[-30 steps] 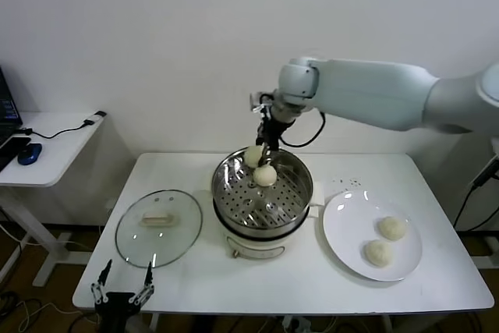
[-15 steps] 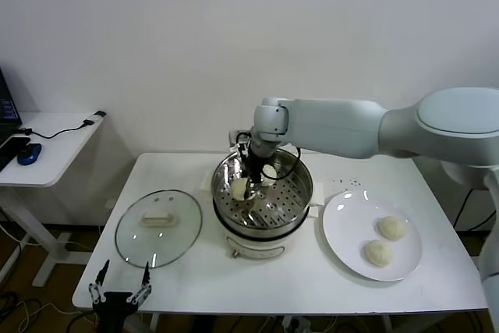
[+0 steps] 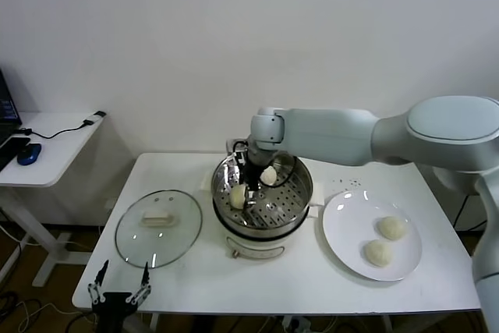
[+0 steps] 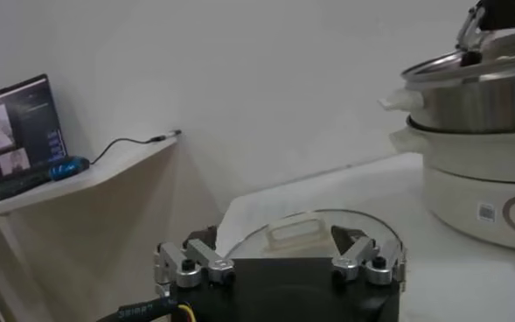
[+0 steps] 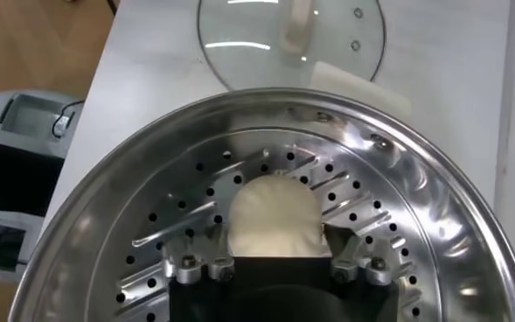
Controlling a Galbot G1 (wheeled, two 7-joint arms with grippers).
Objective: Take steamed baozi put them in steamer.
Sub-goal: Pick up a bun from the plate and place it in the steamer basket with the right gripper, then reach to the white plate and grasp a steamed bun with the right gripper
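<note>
The steamer (image 3: pixel 285 210) stands mid-table, a shiny pot with a perforated tray (image 5: pixel 152 219) on a white base. Two steamed baozi lie in it: one at the left side (image 3: pixel 238 196), one toward the back (image 3: pixel 268 175). My right gripper (image 3: pixel 248 186) reaches down into the pot over the left baozi. In the right wrist view that baozi (image 5: pixel 274 214) rests on the tray between the spread fingers (image 5: pixel 215 252) of the open right gripper (image 5: pixel 276 238). Two more baozi (image 3: pixel 392 228) (image 3: pixel 379 253) sit on the white plate (image 3: pixel 343 224). My left gripper (image 3: pixel 121 292) is parked open above the table's front left corner.
The glass lid (image 3: pixel 158 228) with its white handle lies flat on the table left of the steamer, also in the left wrist view as the lid (image 4: pixel 314 229) just beyond the left gripper (image 4: pixel 279 255). A side desk (image 3: pixel 47 142) with cables stands at far left.
My right gripper carried a baozi from above the steamer's back rim down onto the left of the tray and opened its fingers. The left arm has not moved.
</note>
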